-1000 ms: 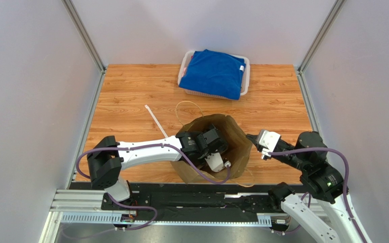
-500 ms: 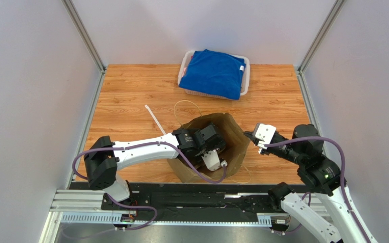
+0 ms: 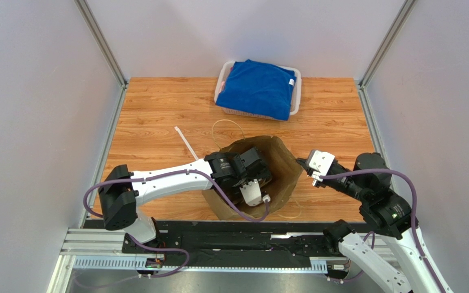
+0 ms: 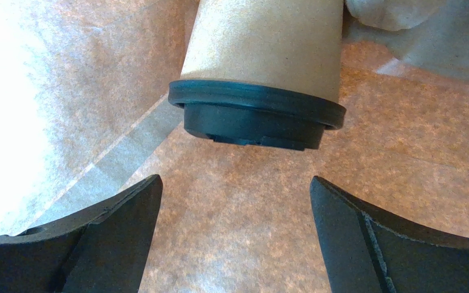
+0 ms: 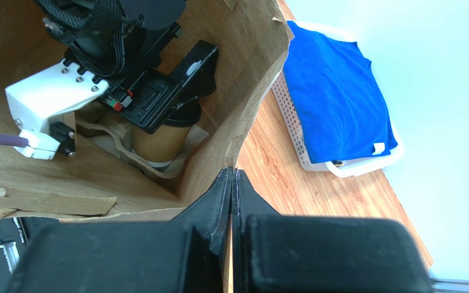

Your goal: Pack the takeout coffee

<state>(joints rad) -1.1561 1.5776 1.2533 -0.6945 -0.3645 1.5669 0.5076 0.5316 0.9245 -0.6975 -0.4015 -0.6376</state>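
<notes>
The takeout coffee [image 4: 261,55], a kraft-brown cup with a black lid [image 4: 255,116], is inside the tall brown paper bag [image 3: 287,177]. My left gripper [image 4: 236,180] reaches down into the bag [image 3: 252,177] and stands open. Its fingertips are just short of the lid, with nothing between them. In the right wrist view the cup [image 5: 160,143] shows under the left wrist, with a grey pulp carrier [image 5: 117,152] around its base. My right gripper [image 3: 305,163] is at the bag's right rim. Its fingers [image 5: 231,174] are pressed together on the bag's edge [image 5: 243,104].
A white basket [image 3: 297,91] holding a folded blue cloth [image 3: 259,89] sits at the back of the wooden table. A thin white strip [image 3: 187,144] lies left of the bag. A twine handle loop [image 3: 225,125] lies behind the bag. Grey walls close in both sides.
My left arm has drawn its wrist slightly left and back inside the bag. My right gripper has stayed at the bag's rim. Both grippers kept their states.
</notes>
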